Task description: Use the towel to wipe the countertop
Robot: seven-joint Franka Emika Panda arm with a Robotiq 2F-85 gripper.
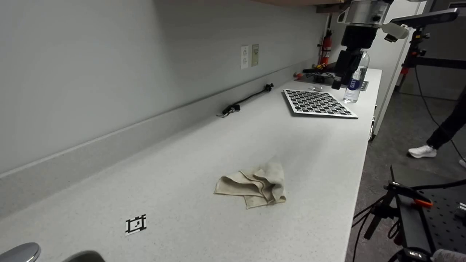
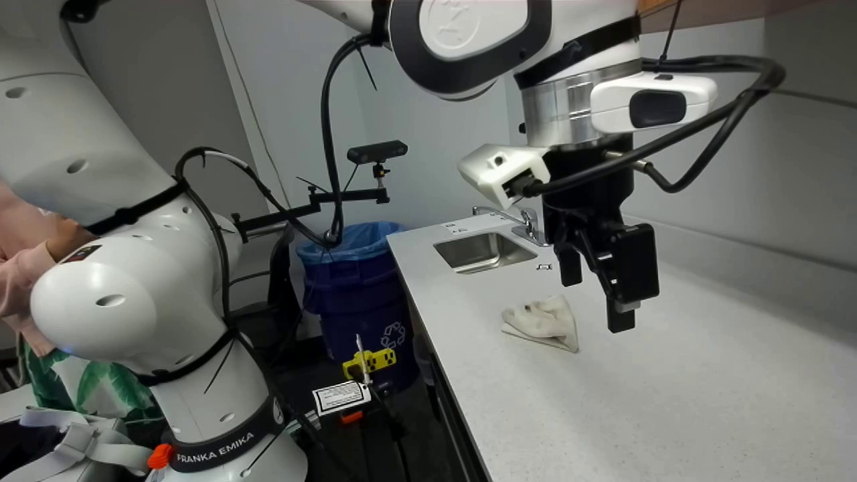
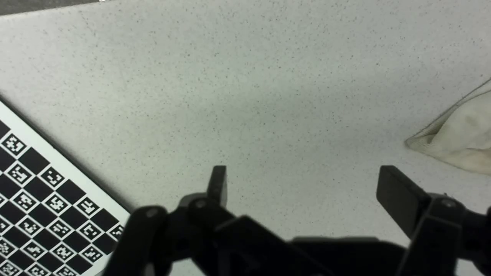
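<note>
Five items about one countertop [image 2: 602, 415], from left to right in an exterior view. Left, the white Franka Emika Panda arm [image 2: 154, 281] reaches across from its base; beyond the countertop's edge stands a blue recycling bin [image 2: 368, 294]. Next, a stainless-steel sink [image 2: 482, 254] is set into the far part of the countertop. Nearer lies the beige towel [image 2: 543, 325], rumpled on the countertop and touching nothing else. It should handle as light and limp — hard to damage, but likely to sag and to slide out of a shallow pinch. The standing folds near its middle appear the best place to take hold, gripped low enough to catch several layers. Right, the Robotiq gripper [image 2: 596, 294] hangs above the countertop with fingers [image 3: 218, 184] spread wide and nothing between them; the wrist view shows the towel beyond them, cut off by the right margin. Wiping has, by this evidence, not begun — the towel must first be picked up
</note>
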